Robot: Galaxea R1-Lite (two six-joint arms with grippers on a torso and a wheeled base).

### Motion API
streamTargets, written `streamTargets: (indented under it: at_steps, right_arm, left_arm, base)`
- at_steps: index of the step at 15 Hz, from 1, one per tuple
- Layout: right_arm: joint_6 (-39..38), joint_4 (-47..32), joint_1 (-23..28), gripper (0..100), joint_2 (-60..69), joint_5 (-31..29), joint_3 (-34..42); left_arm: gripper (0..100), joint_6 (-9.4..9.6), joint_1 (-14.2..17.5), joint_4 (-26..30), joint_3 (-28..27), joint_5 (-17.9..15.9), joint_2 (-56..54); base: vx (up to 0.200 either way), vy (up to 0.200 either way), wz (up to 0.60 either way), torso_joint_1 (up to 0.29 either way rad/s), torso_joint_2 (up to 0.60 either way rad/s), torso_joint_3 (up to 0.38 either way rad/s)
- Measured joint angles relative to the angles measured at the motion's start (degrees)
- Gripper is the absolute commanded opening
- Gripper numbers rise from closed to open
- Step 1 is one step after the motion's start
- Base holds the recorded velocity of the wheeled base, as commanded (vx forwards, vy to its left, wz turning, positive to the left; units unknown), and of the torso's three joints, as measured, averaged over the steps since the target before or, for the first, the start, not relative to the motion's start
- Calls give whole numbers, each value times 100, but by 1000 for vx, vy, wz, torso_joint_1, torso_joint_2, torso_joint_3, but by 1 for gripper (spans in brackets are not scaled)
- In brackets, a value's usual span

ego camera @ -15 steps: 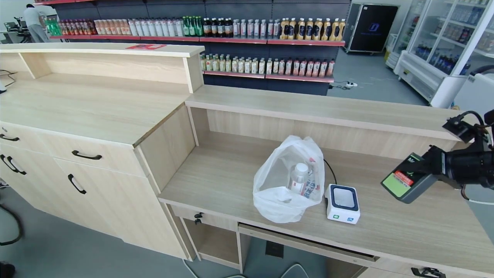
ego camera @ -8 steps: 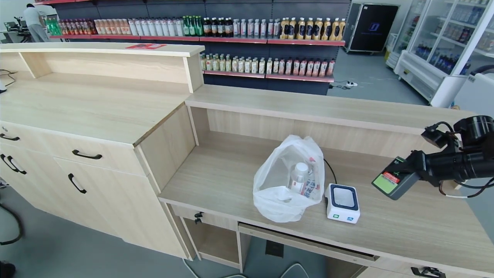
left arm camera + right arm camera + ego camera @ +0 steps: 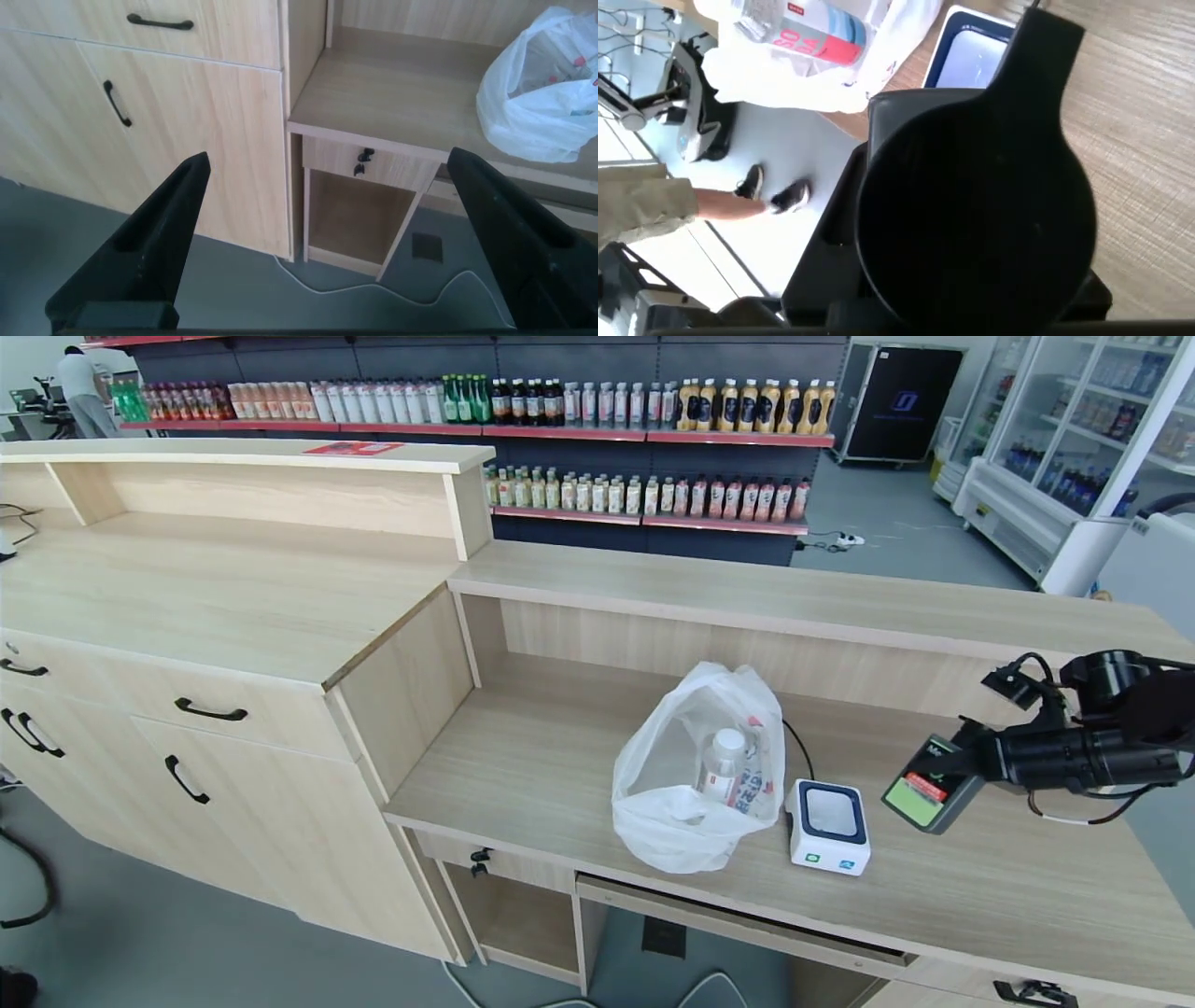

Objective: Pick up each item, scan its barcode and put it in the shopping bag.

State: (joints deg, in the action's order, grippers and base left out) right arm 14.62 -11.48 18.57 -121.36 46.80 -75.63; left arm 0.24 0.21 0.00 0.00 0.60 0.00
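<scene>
Right gripper (image 3: 963,761): was clamped on one end of the dark box, out over the right part of the counter.
Dark box (image 3: 922,791): hung tilted in the air above the counter (green and red label facing up), to the right of the scanner and apart from it.
Left gripper (image 3: 327,238): its fingers (image 3: 140,252) stood wide apart with nothing between them; it was held back from the counter, higher than its top, facing the cabinet doors from a distance.
Scanner (image 3: 828,826): white with a dark window facing up, it lay flat on the counter just beside the shopping bag, on the bag's right; whether the two touched could not be told.
Shopping bag (image 3: 653,775): thin whitish plastic, it stood open on the counter near the front edge.
Bottle (image 3: 724,765): clear, with a white cap and a red and white label, it stood upright inside the shopping bag.
Cable (image 3: 795,744): black, it ran from the scanner back behind the bag.
Counter (image 3: 980,887): light wood, with a raised ledge along the back.
Shelves (image 3: 560,429): red-edged, they held rows of drink bottles well behind the counter.
</scene>
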Motion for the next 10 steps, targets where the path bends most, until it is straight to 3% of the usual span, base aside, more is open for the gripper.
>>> streamTargets:
  at_steps: [10]
  right_arm:
    - [57, 93, 48, 0, -425, -128, -284]
  left_arm:
    - [100, 2, 1, 0, 0, 0, 0]
  base:
    - [0, 0, 0, 0, 0, 0]
